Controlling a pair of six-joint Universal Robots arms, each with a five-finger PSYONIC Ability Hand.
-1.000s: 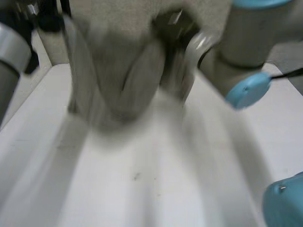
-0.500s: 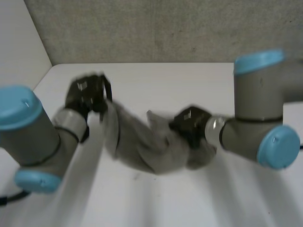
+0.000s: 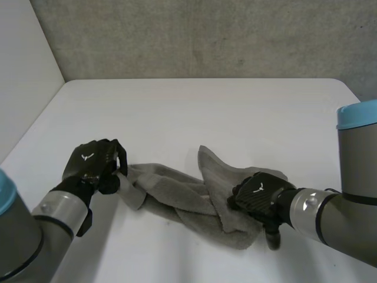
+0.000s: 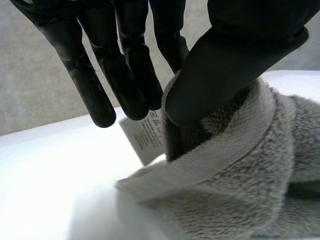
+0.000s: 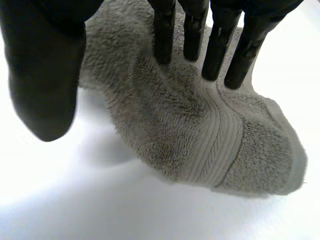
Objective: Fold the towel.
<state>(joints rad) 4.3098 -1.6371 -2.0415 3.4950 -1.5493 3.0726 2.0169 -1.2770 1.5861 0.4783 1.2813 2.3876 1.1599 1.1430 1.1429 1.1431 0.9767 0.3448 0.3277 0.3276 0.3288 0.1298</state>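
White tabletop (image 3: 194, 112) runs back to a grey wall (image 3: 206, 35). The grey towel (image 3: 177, 197) lies on it as a twisted, bunched rope between the two hands, not yet flat. At its left end the left hand (image 3: 93, 165) grips the cloth. In the left wrist view the thumb (image 4: 215, 80) pinches a hemmed edge against the fingers (image 4: 120, 75), and a white label (image 4: 142, 135) shows just behind that edge. Farther right, the right hand (image 3: 259, 197) rests on the towel's other end. Its fingers (image 5: 217, 45) are straight, with their tips down on the pile near a woven hem band (image 5: 220, 145). Its thumb (image 5: 42, 75) hangs beside the cloth over bare tabletop and holds nothing.

The step in hand looks like spreading the towel before any fold. To do it well, the right hand probably needs a true pinch on a corner rather than a flat press, ideally on the same edge that the left hand holds. The label is a useful marker for that edge. The hands should then draw apart until the twist in the middle comes out, and lay the cloth flat. With only a press on the right, the cloth may slide out from under the fingers.
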